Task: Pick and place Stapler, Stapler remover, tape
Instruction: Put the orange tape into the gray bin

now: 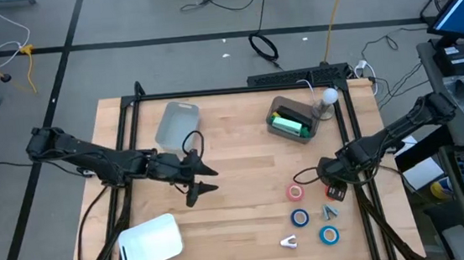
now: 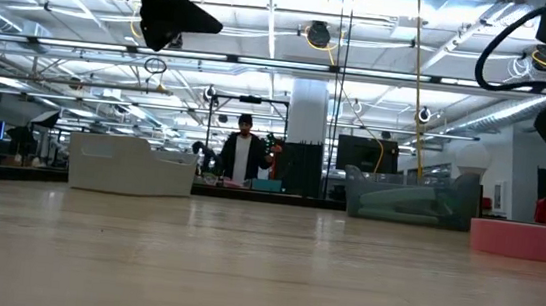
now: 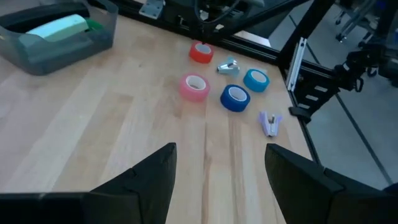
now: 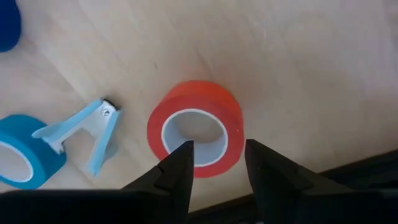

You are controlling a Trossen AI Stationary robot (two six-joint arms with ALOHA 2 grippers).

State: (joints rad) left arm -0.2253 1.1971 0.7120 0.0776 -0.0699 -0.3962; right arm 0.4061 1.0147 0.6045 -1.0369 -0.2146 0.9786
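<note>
**Right gripper poised at a red tape roll.** Nearest the working arm, the right gripper [image 4: 217, 150] stands partly open and has hold of nothing. One finger [image 4: 181, 160] points into the white centre of the red tape roll [image 4: 211, 99]. The other sits just outside the roll's outer face, so the ring's wall lies between the jaws. The roll lies flat on the tabletop [image 1: 236, 172], close to its right edge.

Just beside the roll is a light blue staple remover [image 4: 93, 134]. Near that are a blue tape roll [image 1: 299, 217] and a second blue tape roll [image 1: 330, 235]. A pink-red tape roll [image 1: 296, 193] and a pale staple remover [image 1: 289, 242] lie a little further off. All are loose on the wood.

Toward the far edge, a grey bin [image 1: 284, 102] holds the green stapler [image 1: 291, 126]. A clear bin [image 1: 178, 125] lies well apart from it on the left.

The left gripper [image 1: 199, 186] hovers over the tabletop's left half, partly open and empty. It appears to be waiting.

*Step in hand, as judged:* the grasp of the red roll, with the tape not yet binned. The next move calls for closing squarely on the ring's wall, lifting clear of the neighbouring staple remover, and carrying the roll to a bin. Which bin takes the tape cannot be told.
</note>
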